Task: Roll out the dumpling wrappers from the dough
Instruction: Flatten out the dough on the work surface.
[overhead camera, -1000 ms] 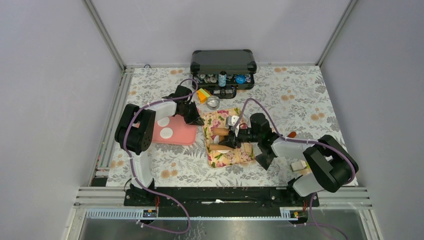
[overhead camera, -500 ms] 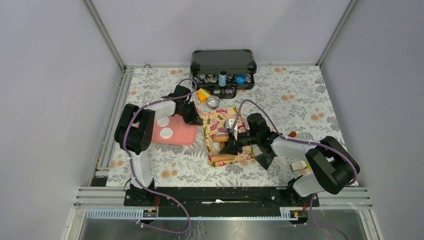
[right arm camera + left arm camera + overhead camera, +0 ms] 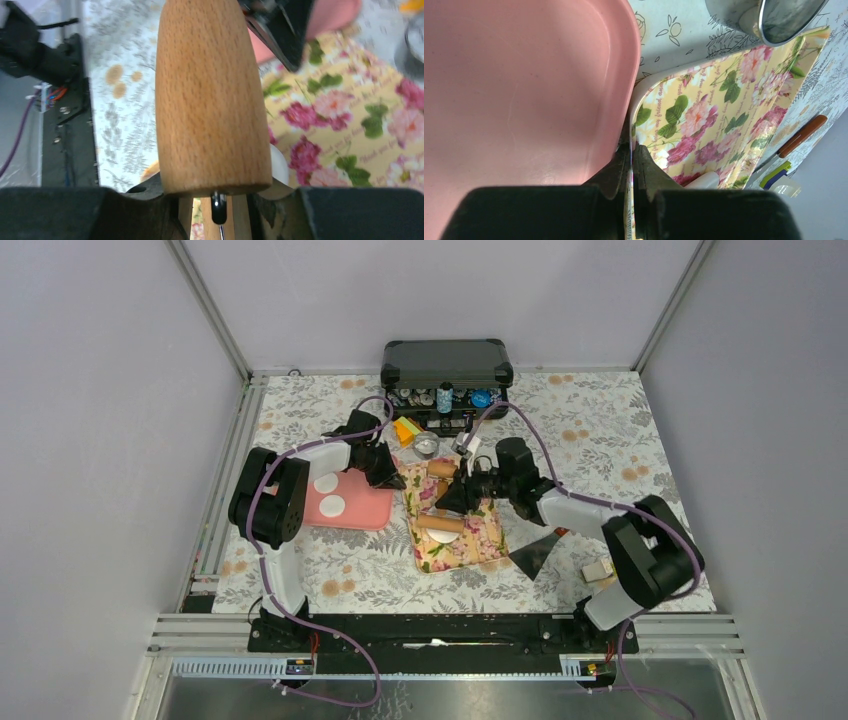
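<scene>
Two flat white dumpling wrappers (image 3: 329, 494) lie on the pink tray (image 3: 362, 512). My left gripper (image 3: 388, 468) (image 3: 631, 150) is shut on the far-left rim of the floral tray (image 3: 478, 545) (image 3: 704, 115), beside the pink tray's edge (image 3: 624, 75). My right gripper (image 3: 455, 496) (image 3: 215, 200) is shut on the handle of a wooden rolling pin (image 3: 440, 523) (image 3: 210, 95), over the floral tray's far half. A white piece of dough (image 3: 443, 536) (image 3: 280, 165) (image 3: 704, 180) lies on the floral tray by the roller, partly hidden.
A round silver tin (image 3: 427, 445) (image 3: 774, 20) and a green-orange block (image 3: 405, 430) sit just beyond the floral tray. An open black case (image 3: 447, 375) stands at the back. A black scraper (image 3: 535, 552) and a small white block (image 3: 597, 570) lie at the right.
My right gripper has carried the rolling pin a little way from the middle of the floral tray toward its far end. The left gripper has stayed on the tray rim.
</scene>
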